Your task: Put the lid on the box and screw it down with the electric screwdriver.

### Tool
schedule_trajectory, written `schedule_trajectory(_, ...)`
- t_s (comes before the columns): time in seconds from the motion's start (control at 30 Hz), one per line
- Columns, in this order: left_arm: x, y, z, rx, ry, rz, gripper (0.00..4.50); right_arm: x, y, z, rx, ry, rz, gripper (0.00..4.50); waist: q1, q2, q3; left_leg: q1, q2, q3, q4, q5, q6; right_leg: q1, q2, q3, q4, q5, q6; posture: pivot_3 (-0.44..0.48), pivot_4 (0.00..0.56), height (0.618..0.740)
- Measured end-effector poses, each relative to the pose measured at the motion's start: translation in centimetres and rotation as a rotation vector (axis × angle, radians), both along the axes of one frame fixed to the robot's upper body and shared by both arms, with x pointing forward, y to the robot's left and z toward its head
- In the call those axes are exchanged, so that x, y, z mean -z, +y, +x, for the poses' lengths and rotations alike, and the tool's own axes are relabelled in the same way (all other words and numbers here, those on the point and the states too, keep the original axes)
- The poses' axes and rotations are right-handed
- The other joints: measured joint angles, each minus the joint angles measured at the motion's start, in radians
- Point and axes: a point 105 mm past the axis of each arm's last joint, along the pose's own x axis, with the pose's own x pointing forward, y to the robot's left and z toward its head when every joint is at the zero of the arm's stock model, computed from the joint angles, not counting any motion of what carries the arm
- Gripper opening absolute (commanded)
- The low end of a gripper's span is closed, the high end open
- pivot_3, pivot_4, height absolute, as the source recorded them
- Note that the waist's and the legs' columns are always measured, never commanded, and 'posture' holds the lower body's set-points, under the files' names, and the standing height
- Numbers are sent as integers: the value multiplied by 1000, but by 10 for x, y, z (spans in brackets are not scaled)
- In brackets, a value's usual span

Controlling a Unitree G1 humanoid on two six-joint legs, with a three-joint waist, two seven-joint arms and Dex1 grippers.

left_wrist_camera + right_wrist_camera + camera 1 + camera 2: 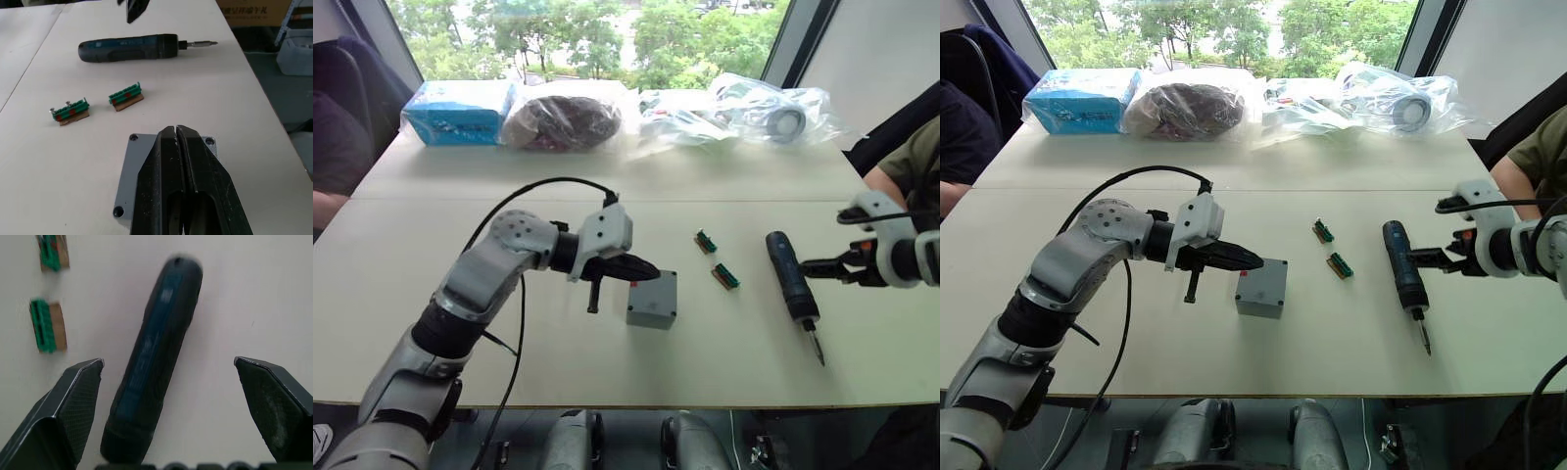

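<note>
**Left claw clenched over the box, right claw spread at the screwdriver**

Where the tabletop (431,323) lay nearest the robot, the grey box (652,301) stood with its lid (128,169) already seated on top, screw heads showing at the corners in the left wrist view. The left claw (649,268) hung just over the box, its two black fingers (161,186) pressed together and gripping nothing; whether the tips touched the lid could not be told. To the right, the electric screwdriver (792,277) lay flat on the tabletop, bit pointing toward the robot. The right claw (813,266) sat just beside its body, fingers (73,401) spread wide to either side of the dark barrel without closing on it. Between box and screwdriver lay two small green connector blocks (725,276), apart from each other. Farther back, along the window edge, sat a blue packet (458,111), a dark bundle in clear plastic (564,119) and more clear bags (744,110). A person's arm (901,171) showed at the far right.
</note>
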Motion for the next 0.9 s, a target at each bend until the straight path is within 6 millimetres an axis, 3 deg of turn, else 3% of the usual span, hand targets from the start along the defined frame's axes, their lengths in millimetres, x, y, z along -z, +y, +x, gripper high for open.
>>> schedule_trajectory(0.4, 12, -4, -10, -26, 31, -16, 0, 19, 10, -3, -49, 187, 76, 4490, 1, 0, 0, 0, 0, 0, 1, 0, 0, 0, 0, 0, 0, 0, 0, 0, 150, 740)
schedule_trajectory(0.63, 14, -5, -14, -48, 48, -22, 0, 40, 3, 1, -58, 246, 22, 4490, 1, 0, 0, 0, 0, 0, 1, 0, 0, 0, 0, 0, -1, 0, 0, 0, 150, 740)
schedule_trajectory(0.73, 15, -5, -14, -56, 54, -24, 0, 40, 1, 4, -69, 245, 8, 4490, 0, 0, 0, 0, 0, 0, 1, 0, 0, 0, 0, 0, -1, 0, 0, 0, 150, 740)
schedule_trajectory(0.83, 16, -4, -12, -74, 59, -22, 0, 41, 0, 7, -88, 245, -10, 3820, 0, 0, 0, 0, 0, 0, 1, 0, 0, 0, 0, 0, -1, 0, 0, 0, 150, 740)
schedule_trajectory(0.9, 16, -4, -12, -78, 59, -23, 0, 43, 0, 9, -100, 240, -33, 3137, 0, 0, 0, 0, 0, 0, 1, 0, 0, 1, 0, 0, -1, 0, 0, 0, 150, 740)
